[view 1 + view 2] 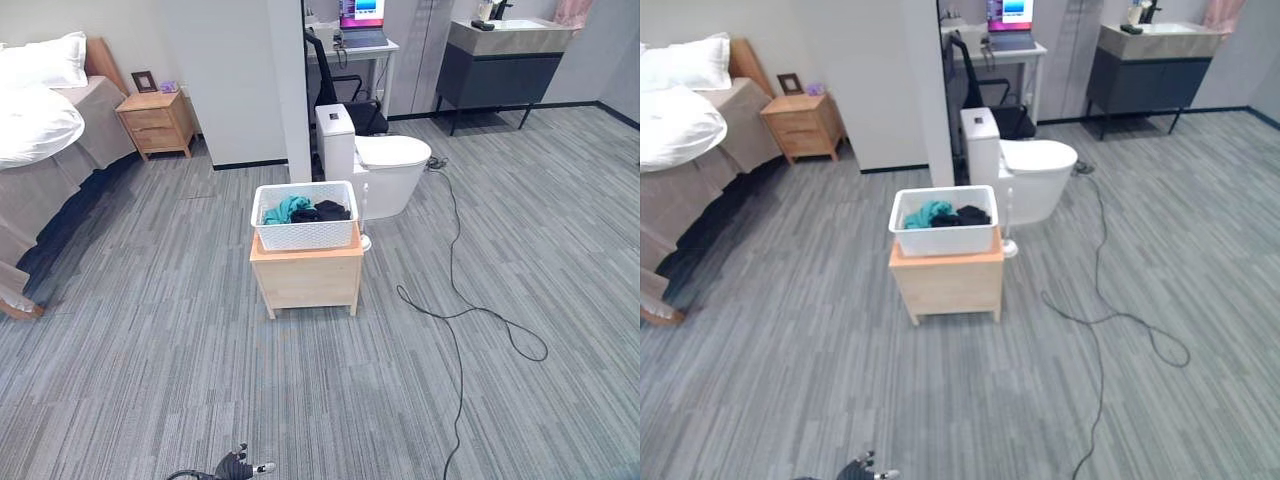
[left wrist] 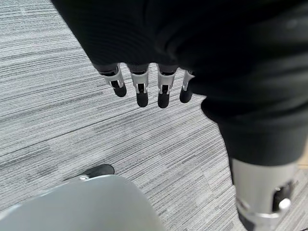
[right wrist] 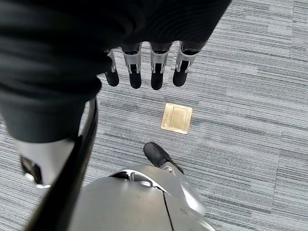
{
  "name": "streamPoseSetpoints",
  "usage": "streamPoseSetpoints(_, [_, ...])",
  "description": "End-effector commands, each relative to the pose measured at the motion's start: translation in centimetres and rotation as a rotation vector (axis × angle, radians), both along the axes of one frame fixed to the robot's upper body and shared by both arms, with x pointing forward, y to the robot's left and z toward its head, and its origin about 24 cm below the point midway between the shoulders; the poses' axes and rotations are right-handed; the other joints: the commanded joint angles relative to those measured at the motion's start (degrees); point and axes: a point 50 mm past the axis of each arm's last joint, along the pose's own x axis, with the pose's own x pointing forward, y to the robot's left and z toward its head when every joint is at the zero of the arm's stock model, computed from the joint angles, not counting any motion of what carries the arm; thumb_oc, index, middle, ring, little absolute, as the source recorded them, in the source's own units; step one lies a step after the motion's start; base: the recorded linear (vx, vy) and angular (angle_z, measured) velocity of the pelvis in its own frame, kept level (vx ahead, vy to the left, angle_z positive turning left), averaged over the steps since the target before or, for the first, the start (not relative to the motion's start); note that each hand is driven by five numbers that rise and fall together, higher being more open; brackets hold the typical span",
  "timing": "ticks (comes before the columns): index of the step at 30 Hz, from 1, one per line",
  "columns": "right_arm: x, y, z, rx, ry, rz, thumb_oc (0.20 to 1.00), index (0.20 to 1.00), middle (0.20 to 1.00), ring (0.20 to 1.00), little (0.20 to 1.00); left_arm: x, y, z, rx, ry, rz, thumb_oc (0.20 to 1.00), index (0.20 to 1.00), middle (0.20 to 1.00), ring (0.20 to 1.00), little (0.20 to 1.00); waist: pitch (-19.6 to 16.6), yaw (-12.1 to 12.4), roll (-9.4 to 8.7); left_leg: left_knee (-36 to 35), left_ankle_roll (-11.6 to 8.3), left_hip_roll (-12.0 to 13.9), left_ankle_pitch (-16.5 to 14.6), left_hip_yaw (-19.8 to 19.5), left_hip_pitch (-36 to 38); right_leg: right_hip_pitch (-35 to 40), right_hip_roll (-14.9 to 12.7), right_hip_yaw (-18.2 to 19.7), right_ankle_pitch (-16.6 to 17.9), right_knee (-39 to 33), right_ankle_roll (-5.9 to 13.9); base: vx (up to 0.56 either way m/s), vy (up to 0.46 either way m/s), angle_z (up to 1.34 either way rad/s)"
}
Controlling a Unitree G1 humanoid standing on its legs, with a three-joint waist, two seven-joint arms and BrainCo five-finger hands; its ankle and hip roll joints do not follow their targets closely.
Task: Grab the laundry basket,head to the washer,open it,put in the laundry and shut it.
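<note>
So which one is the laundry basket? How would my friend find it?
Find the white toilet in the middle of the room. Right in front of it stands a small light wooden stand, and the laundry basket sits on top. It is the only white box with holey sides, and it holds teal and black clothes.

The laundry basket (image 1: 305,229) is white with a perforated lattice wall, holding teal and black clothes (image 1: 304,210). Its stand (image 1: 306,278) is pale wood (orange-tinted on top). The floor (image 1: 150,340) carries grey stripes, and the toilet (image 1: 385,165) is white.
</note>
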Motion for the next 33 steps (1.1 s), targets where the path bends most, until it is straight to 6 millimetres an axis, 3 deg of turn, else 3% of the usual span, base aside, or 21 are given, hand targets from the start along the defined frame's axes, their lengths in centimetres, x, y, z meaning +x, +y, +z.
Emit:
streamPoseSetpoints(1, [-0.7,0.9,-0.3,0.020,0.060,0.047,1.000,1.000,1.000,1.000,1.000,1.3,0.8,0.4,0.026,-0.031,0.002,1.000,1.000,1.000,1.000,1.000,-0.2,0.8,-2.43,-3.8,-4.69,3.9,1.0,-2.5,-1.3,2.4,-6.7,0.7,-0.4,-2.5,6.06,0.00,0.000,0.00])
streamPoseSetpoints(8, [-0.4,0.8,-0.3,0.018,0.047,0.024,1.000,1.000,1.000,1.000,1.000,1.6,1.0,0.5,0.030,-0.045,0.009,1.000,1.000,1.000,1.000,1.000,0.4,0.6,-2.21,-3.8,-5.07,4.7,1.4,-2.5,-1.4,2.2,-5.9,0.9,-0.9,-2.5,5.53,0.00,-0.043,0.00])
streamPoseSetpoints(13, [0.4,0.8,-0.2,0.022,0.013,0.004,1.000,1.000,1.000,1.000,1.000,2.0,1.6,0.7,0.033,-0.063,0.047,1.000,1.000,1.000,1.000,1.000,2.7,0.7,-2.48,-3.0,-5.84,7.2,3.2,-2.4,-1.4,2.2,-3.6,3.5,-1.9,-2.5,3.45,-0.02,-0.130,-0.03])
streamPoseSetpoints(15, [0.7,0.6,-0.1,0.019,0.002,-0.003,1.000,1.000,1.000,1.000,1.000,2.4,1.7,0.9,0.019,-0.079,0.068,1.000,1.000,1.000,1.000,1.000,4.9,1.4,-3.19,5.2,-6.22,7.6,1.7,-3.1,-5.6,2.5,-2.7,3.6,-2.2,-2.5,1.93,-0.09,-0.205,-0.02])
streamPoseSetpoints(16, [1.2,0.3,0.1,0.011,-0.013,-0.004,1.000,1.000,1.000,1.000,1.000,3.0,1.3,1.0,0.002,-0.095,0.087,1.000,1.000,1.000,1.000,1.000,7.6,2.0,-3.35,17.2,-6.90,7.4,4.1,-4.3,-12.2,3.1,-2.1,2.8,-2.7,-2.1,0.51,-0.08,-0.234,-0.01])
streamPoseSetpoints(17, [1.4,0.1,0.2,0.003,-0.018,-0.006,1.000,1.000,1.000,1.000,1.000,3.1,1.3,1.0,-0.003,-0.097,0.090,1.000,1.000,1.000,1.000,1.000,8.2,2.0,-3.46,20.8,-6.78,7.1,5.6,-4.2,-14.5,3.1,-1.9,2.3,-3.1,-2.0,0.13,-0.06,-0.162,0.08])
streamPoseSetpoints(18, [1.4,0.0,0.2,0.003,-0.018,-0.006,1.000,1.000,1.000,1.000,1.000,3.1,1.3,1.0,-0.003,-0.097,0.090,1.000,1.000,1.000,1.000,1.000,8.2,2.1,-3.31,21.3,-6.84,7.3,5.3,-4.3,-14.7,3.1,-1.8,2.3,-3.2,-1.9,0.08,0.11,-0.116,0.00])
streamPoseSetpoints(19, [1.4,-0.3,0.3,-0.004,-0.022,-0.010,1.000,1.000,1.000,1.000,1.000,2.8,1.3,0.9,-0.003,-0.090,0.095,1.000,1.000,1.000,1.000,1.000,8.4,1.9,-3.86,23.0,-6.71,7.9,4.5,-1.9,-17.3,4.0,-1.3,1.7,-4.4,-2.3,0.10,0.07,-0.059,-0.02])
streamPoseSetpoints(20, [1.5,-0.3,0.3,-0.004,-0.023,-0.010,1.000,1.000,1.000,1.000,1.000,2.8,1.3,1.0,-0.004,-0.091,0.094,1.000,1.000,1.000,1.000,1.000,8.3,1.9,-3.96,22.7,-6.13,7.7,5.5,-1.5,-17.7,3.4,-1.6,1.3,-3.9,-2.2,0.00,0.20,-0.073,0.02])
streamPoseSetpoints(21, [1.2,-0.5,0.3,-0.009,-0.015,-0.011,1.000,1.000,1.000,1.000,1.000,2.5,1.4,0.9,-0.005,-0.085,0.101,1.000,1.000,1.000,1.000,1.000,8.0,2.2,-4.14,19.6,-6.38,8.1,3.7,0.1,-17.3,4.3,-1.4,1.5,-5.0,-2.4,0.29,0.18,0.024,0.17])
streamPoseSetpoints(22, [1.1,-0.7,0.3,-0.013,-0.015,-0.016,1.000,1.000,1.000,1.000,1.000,2.3,1.5,0.8,-0.004,-0.081,0.110,1.000,1.000,1.000,1.000,1.000,7.6,2.5,-4.40,15.1,-6.18,8.0,3.9,0.9,-17.6,4.5,-1.5,1.3,-5.5,-2.5,0.65,0.41,0.056,0.26])
streamPoseSetpoints(23, [1.3,-0.7,0.4,-0.009,-0.031,-0.028,1.000,1.000,1.000,1.000,1.000,2.1,1.7,0.8,-0.003,-0.079,0.130,1.000,1.000,1.000,1.000,1.000,6.9,3.0,-4.38,6.1,-6.29,7.5,6.3,1.0,-17.8,4.9,-1.1,1.1,-6.7,-2.5,1.19,0.28,0.070,0.19])
streamPoseSetpoints(24, [1.3,-0.7,0.4,-0.009,-0.031,-0.028,1.000,1.000,1.000,1.000,1.000,2.1,1.7,0.8,-0.003,-0.079,0.130,1.000,1.000,1.000,1.000,1.000,6.9,3.0,-4.42,5.8,-6.28,7.4,6.5,1.1,-17.6,4.9,-1.2,1.1,-6.7,-2.5,1.20,0.28,0.079,0.06])
streamPoseSetpoints(26, [2.1,-0.5,0.4,0.003,-0.061,-0.039,1.000,1.000,1.000,1.000,1.000,2.2,1.9,0.8,0.004,-0.078,0.150,1.000,1.000,1.000,1.000,1.000,6.4,3.5,-4.60,-2.6,-6.39,7.2,8.7,2.3,-20.0,6.3,-0.4,1.1,-8.7,-2.5,1.70,0.32,0.101,-0.01])
streamPoseSetpoints(30, [2.1,0.1,0.3,0.021,-0.059,-0.039,1.000,1.000,1.000,1.000,1.000,1.8,2.6,0.8,0.011,-0.071,0.192,1.000,1.000,1.000,1.000,1.000,4.9,4.3,-5.57,-1.4,-5.91,7.8,10.6,5.8,-19.4,9.4,-1.1,1.4,-9.6,-1.6,2.84,0.47,0.171,-0.11])
streamPoseSetpoints(31, [2.1,0.2,0.3,0.026,-0.057,-0.044,1.000,1.000,1.000,1.000,1.000,2.2,3.2,1.1,0.024,-0.084,0.196,1.000,1.000,1.000,1.000,1.000,4.8,5.3,-6.62,5.5,-4.83,6.8,9.1,5.4,-21.5,9.6,-2.9,1.4,-10.0,3.1,3.02,0.47,0.202,-0.13])
streamPoseSetpoints(33, [2.4,0.4,0.3,0.033,-0.065,-0.051,1.000,1.000,1.000,1.000,1.000,2.4,3.5,1.2,0.030,-0.093,0.198,1.000,1.000,1.000,1.000,1.000,4.7,5.7,-7.45,8.1,-3.64,5.6,7.1,5.6,-21.7,8.9,-4.7,1.6,-8.7,7.0,4.06,0.41,0.218,-0.26])
